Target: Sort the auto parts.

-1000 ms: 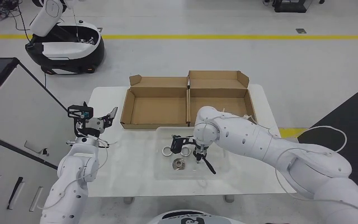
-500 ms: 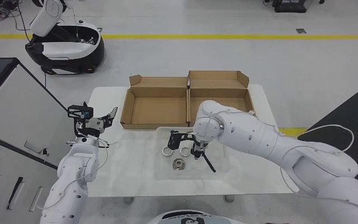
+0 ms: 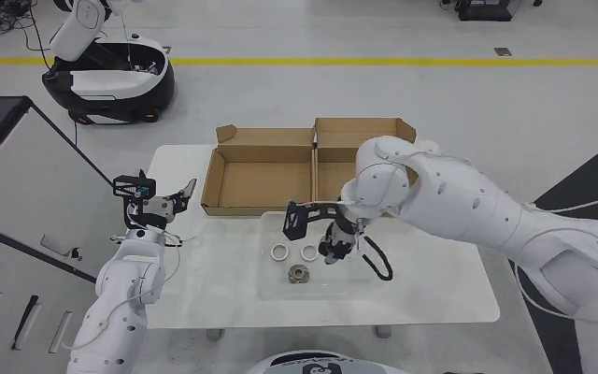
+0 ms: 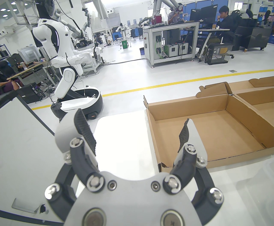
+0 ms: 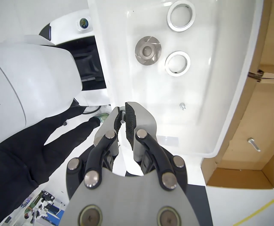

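Observation:
My right gripper (image 5: 123, 109) is shut on a small threaded bolt (image 5: 122, 116) and hangs above the white tray (image 5: 203, 85). From above, it (image 3: 330, 250) sits over the tray's middle (image 3: 360, 285). In the tray lie two metal rings (image 5: 181, 15) (image 5: 177, 63), a finned metal disc (image 5: 148, 53) and another small bolt (image 5: 182, 106). A bolt (image 5: 253, 144) lies in the right cardboard box (image 5: 246, 119). My left gripper (image 4: 137, 128) is open and holds nothing, raised at the table's left edge (image 3: 173, 198).
Two open cardboard boxes stand side by side behind the tray, the left one (image 3: 260, 182) bare inside, the right one (image 3: 374, 178) beside it. A wheeled robot base (image 3: 112, 79) stands on the floor beyond the table's left corner.
My right arm has lifted off the tray floor, carrying the small bolt up. The left arm has kept still.

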`<state>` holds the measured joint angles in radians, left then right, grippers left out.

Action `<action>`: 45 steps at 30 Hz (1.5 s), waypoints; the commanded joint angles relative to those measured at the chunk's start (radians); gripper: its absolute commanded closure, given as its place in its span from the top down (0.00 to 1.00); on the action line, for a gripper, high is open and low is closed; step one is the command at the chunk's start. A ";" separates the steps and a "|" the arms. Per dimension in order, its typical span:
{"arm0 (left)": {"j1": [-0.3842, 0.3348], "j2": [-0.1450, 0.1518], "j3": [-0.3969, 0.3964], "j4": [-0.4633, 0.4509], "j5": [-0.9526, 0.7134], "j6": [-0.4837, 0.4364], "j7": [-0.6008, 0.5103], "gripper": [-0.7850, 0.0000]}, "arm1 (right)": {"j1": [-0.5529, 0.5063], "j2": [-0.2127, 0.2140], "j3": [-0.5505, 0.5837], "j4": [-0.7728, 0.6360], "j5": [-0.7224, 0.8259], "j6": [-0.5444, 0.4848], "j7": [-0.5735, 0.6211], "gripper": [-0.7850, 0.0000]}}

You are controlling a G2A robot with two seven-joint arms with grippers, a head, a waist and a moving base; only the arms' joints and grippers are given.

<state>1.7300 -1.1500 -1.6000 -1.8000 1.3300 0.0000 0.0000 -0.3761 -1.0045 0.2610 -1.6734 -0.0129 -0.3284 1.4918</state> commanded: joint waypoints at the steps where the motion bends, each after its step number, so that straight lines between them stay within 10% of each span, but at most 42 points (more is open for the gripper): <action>1: 0.000 0.000 0.000 0.000 0.000 0.000 0.000 1.00 | 0.009 0.025 0.005 0.008 0.019 -0.028 -0.028 0.00; 12: 0.000 0.000 0.000 0.000 0.000 0.000 0.000 1.00 | 0.097 0.139 -0.063 0.098 0.156 -0.296 -0.296 0.00; 25: 0.000 0.000 0.000 0.000 0.000 0.000 0.000 1.00 | 0.094 0.163 -0.091 0.201 0.188 -0.684 -0.684 0.00; 45: 0.000 0.000 0.000 0.000 0.000 0.000 0.000 1.00 | 0.072 0.157 0.003 0.140 0.496 -0.684 -0.684 0.00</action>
<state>1.7300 -1.1500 -1.6000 -1.8000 1.3300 0.0000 0.0000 -0.3053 -0.8477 0.2668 -1.5340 0.4861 -1.0123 0.8080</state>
